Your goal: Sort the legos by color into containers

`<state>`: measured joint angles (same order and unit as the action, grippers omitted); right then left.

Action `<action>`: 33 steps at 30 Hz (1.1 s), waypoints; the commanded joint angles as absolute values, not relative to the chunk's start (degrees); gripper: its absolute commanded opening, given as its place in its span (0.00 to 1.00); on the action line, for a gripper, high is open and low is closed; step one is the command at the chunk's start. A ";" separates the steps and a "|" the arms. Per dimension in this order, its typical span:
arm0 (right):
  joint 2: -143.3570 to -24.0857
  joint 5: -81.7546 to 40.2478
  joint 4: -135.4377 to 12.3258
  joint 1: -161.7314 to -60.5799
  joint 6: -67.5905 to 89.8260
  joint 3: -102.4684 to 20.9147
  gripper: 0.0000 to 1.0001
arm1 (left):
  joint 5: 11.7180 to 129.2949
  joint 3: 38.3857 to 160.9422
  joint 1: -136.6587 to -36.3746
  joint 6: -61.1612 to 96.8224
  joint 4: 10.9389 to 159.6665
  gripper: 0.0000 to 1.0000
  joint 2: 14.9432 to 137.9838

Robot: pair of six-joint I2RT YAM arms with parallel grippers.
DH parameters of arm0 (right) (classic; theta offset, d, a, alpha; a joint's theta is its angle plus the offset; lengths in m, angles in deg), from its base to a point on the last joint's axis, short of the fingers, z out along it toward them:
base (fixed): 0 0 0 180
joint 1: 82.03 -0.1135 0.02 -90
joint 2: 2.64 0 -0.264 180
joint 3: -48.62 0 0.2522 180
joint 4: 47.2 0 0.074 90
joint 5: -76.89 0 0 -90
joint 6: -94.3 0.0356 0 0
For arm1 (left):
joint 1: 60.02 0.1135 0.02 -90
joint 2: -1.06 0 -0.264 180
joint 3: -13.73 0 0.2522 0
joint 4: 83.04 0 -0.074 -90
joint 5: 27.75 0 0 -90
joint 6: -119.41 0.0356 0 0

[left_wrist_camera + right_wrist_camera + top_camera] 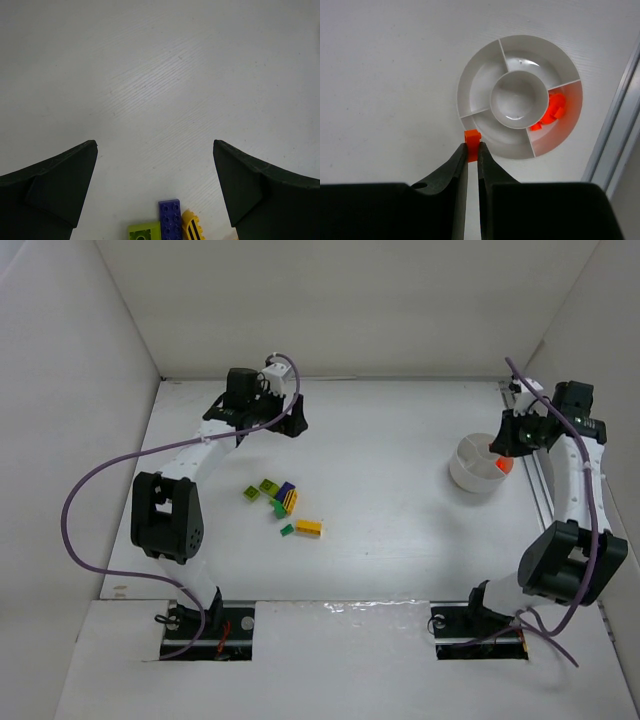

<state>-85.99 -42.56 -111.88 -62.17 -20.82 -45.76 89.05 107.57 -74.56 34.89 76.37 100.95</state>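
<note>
My right gripper (472,148) is shut on a small orange lego (472,139), held above the near-left rim of the round white bowl (470,80). The bowl is split into wedge containers around a central cylinder (519,97). Several orange legos (550,112) lie in its right wedge; the other wedges look bare. The bowl (462,468) sits at the table's right side. My left gripper (155,145) hangs wide open over bare table, just beyond a purple lego (171,217), a lime one (144,231) and a yellow striped one (192,227). The loose pile (283,505) lies on the table's left half.
A metal rail (615,135) runs along the right wall just past the bowl. White walls close in the table at the back and both sides. A yellow brick (309,528) and a tiny dark green one (287,530) lie nearest the arms.
</note>
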 commanded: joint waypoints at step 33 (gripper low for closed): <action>-99.14 -32.80 -101.65 -55.75 -12.92 -52.24 0.23 | 88.17 105.01 -75.22 33.54 80.91 1.00 98.35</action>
